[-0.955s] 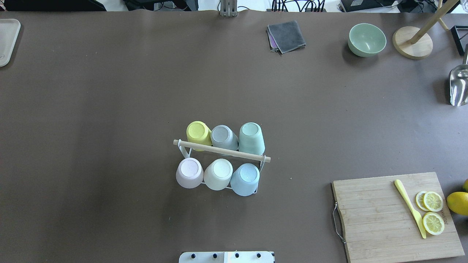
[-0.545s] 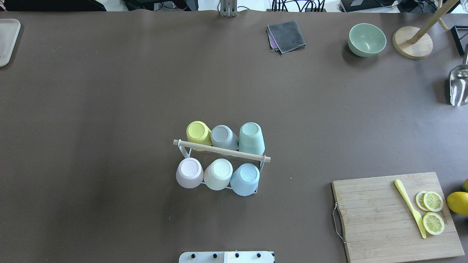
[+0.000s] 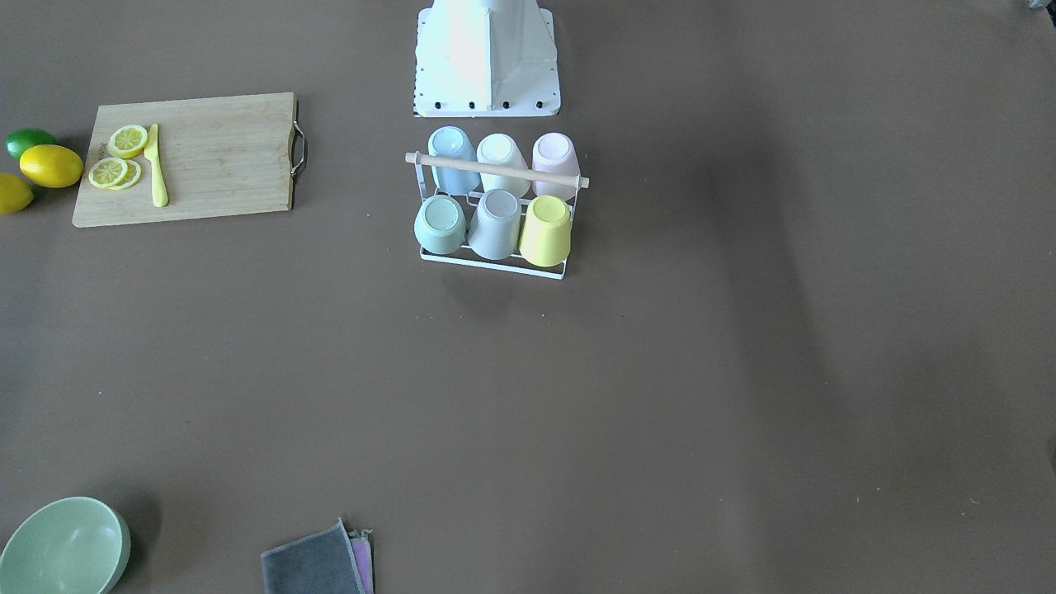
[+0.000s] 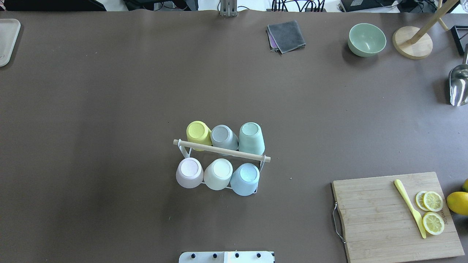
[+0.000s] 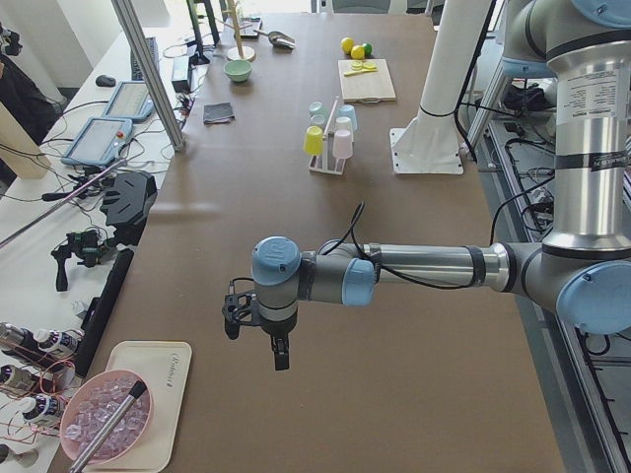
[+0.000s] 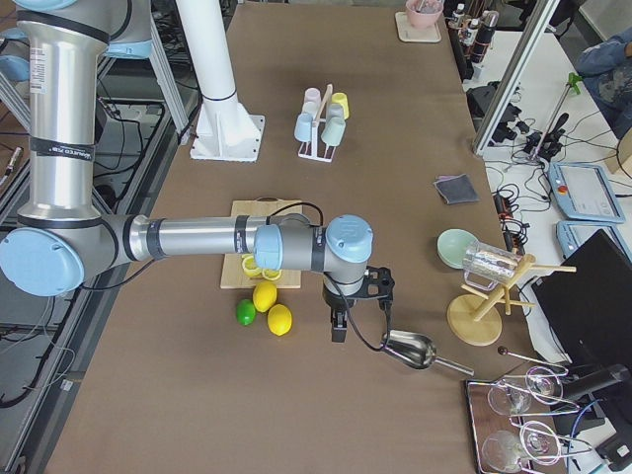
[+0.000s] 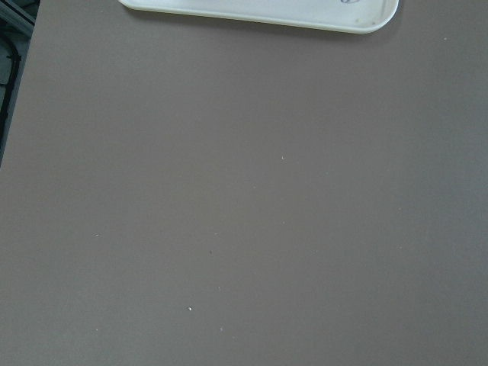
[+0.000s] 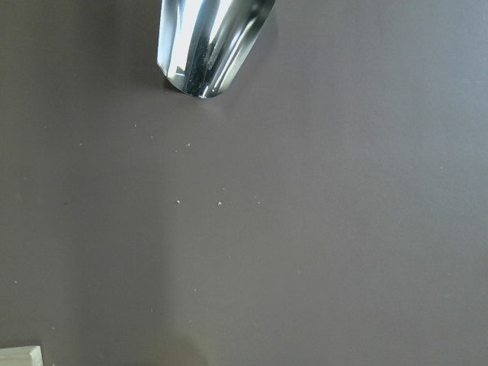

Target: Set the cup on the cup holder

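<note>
The cup holder [image 4: 222, 150], a white wire rack with a wooden rod handle, stands mid-table; it also shows in the front-facing view [image 3: 495, 172]. Several pastel cups sit upside down on its pegs, among them yellow [image 4: 198, 132], mint [image 4: 251, 137] and blue [image 4: 245, 178]. No peg shows bare. My left gripper [image 5: 266, 335] hovers far off near the table's left end, beside a white tray [image 5: 128, 414]. My right gripper [image 6: 341, 321] hovers near the right end by a metal scoop [image 6: 410, 349]. I cannot tell whether either gripper is open or shut.
A cutting board [image 4: 365, 219] with lemon slices [image 4: 433, 212] and a yellow knife [image 4: 409, 208] lies front right, a lemon [image 4: 457, 202] beside it. A green bowl [image 4: 366, 39], grey cloth [image 4: 286, 35], wooden stand [image 4: 412, 42] and scoop [image 4: 459, 86] sit at the back right.
</note>
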